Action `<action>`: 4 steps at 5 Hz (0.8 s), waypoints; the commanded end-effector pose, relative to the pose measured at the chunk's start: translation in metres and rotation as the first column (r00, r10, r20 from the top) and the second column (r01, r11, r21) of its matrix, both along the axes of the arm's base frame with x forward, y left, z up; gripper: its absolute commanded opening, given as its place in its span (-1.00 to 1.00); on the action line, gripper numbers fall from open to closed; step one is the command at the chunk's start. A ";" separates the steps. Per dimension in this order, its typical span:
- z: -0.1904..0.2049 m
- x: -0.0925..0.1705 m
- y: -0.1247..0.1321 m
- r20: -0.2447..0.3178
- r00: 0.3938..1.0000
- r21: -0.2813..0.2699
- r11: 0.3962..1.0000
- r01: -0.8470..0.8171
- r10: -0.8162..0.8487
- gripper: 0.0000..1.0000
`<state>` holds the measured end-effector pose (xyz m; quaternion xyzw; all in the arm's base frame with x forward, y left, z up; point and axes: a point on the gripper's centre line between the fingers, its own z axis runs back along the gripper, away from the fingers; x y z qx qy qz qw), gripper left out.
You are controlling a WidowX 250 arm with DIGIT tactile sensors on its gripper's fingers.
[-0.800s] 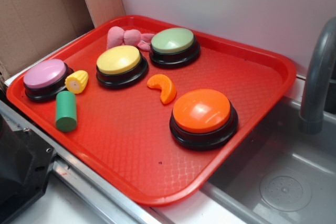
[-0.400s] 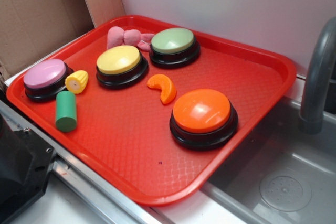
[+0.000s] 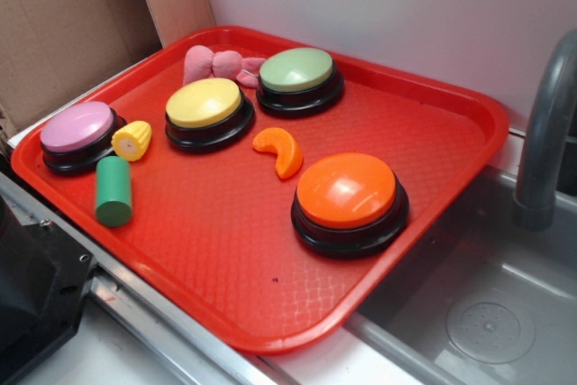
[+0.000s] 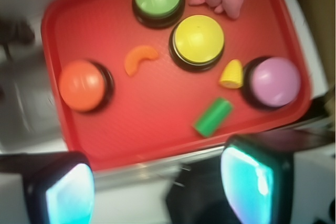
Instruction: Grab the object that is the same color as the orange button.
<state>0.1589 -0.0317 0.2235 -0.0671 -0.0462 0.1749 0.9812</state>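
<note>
While your claw (image 4: pixel 157 190) hangs high over the near edge of the red tray (image 3: pixel 433 146), its two fingers (image 4: pixel 252 182) stand wide apart with nothing between them, well clear of every item. Your target, the orange crescent toy (image 3: pixel 279 151), lies flat on the tray floor between the yellow button (image 3: pixel 207 112) and the orange button (image 3: pixel 348 200), near both but touching neither. In the wrist view you see the crescent (image 4: pixel 139 59) left of the yellow button (image 4: pixel 198 41), with the orange button (image 4: pixel 84 85) further left. The green button (image 3: pixel 298 78) sits toward the back rim, a pink plush toy (image 3: pixel 219 65) beside it. The pink button (image 3: pixel 79 135) sits at the left, the yellow corn toy (image 3: pixel 132 140) against it and a green cylinder (image 3: pixel 113 190) just in front. A grey faucet (image 3: pixel 548 132) rises over the sink (image 3: pixel 487 304) on the right.
</note>
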 end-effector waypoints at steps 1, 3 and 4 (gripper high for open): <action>-0.040 0.056 -0.020 0.074 0.944 -0.058 0.946 -0.319 0.323 1.00; -0.100 0.090 -0.019 0.046 0.846 0.005 0.846 -0.533 0.532 1.00; -0.120 0.098 -0.012 0.031 0.803 0.023 0.803 -0.596 0.595 1.00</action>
